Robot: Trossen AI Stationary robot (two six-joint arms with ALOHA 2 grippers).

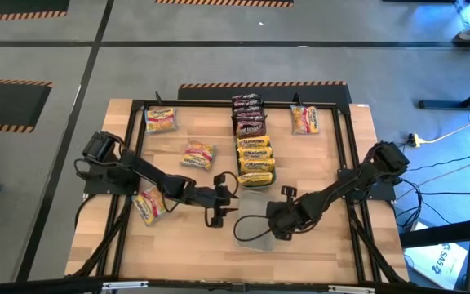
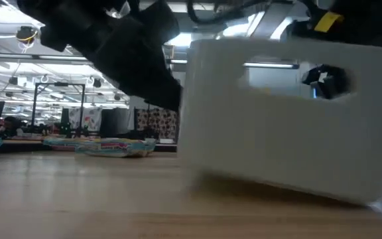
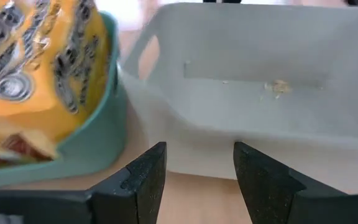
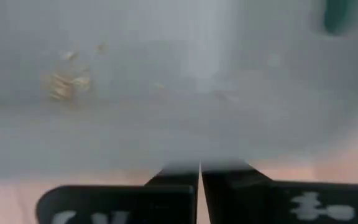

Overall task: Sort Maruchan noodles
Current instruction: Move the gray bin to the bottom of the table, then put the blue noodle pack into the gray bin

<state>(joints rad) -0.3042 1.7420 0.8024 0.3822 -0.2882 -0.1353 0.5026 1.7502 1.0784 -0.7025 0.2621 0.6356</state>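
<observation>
Currently we see the Maruchan noodles (image 1: 250,140) stacked mid-table: dark red packets far, yellow packets (image 3: 39,59) near in a teal tray (image 3: 98,140), loose pale packets (image 1: 198,154) to the left. Clear tray (image 1: 255,227) sits just nearer. Right gripper (image 1: 274,229) is pinched on its rim; left gripper (image 1: 219,206) fingers apart, beside it.

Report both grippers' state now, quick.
Left gripper: open, empty, facing the clear tray.
Right gripper: shut on the clear tray's rim.
</observation>
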